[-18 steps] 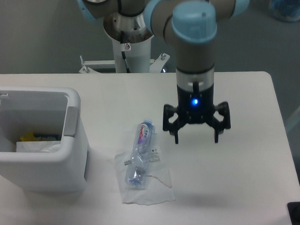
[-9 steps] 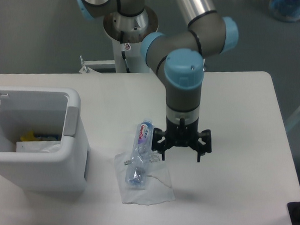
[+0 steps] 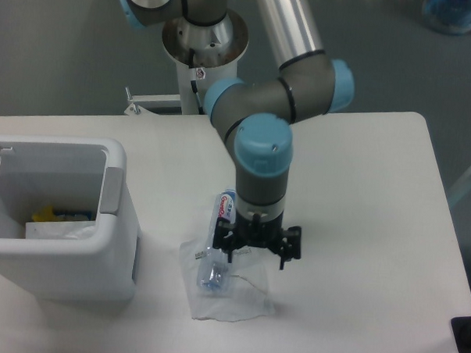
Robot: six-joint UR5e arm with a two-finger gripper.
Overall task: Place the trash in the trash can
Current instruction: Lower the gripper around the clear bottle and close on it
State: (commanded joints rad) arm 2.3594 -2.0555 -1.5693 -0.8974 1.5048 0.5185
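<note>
Your trash can (image 3: 54,223) stands on the counter (image 3: 375,190) well off to the pincer's left as the camera sees it, its mouth open upward and some scraps already inside. Nearer, the plastic bag (image 3: 238,294) lies flat on the counter, spreading from beneath the pincer toward the camera-left and front. On the bag rests the bottle (image 3: 217,250), just beside the pincer on its camera-left side; its long axis runs roughly away from the camera, capped end nearer the front edge, label end farther back. The pincer (image 3: 256,252) hangs well above the bag's right part with fingers spread and nothing between them. Judge the grasp accordingly: the bottle lies slightly left of the open fingers, which appear to span across its long axis.
</note>
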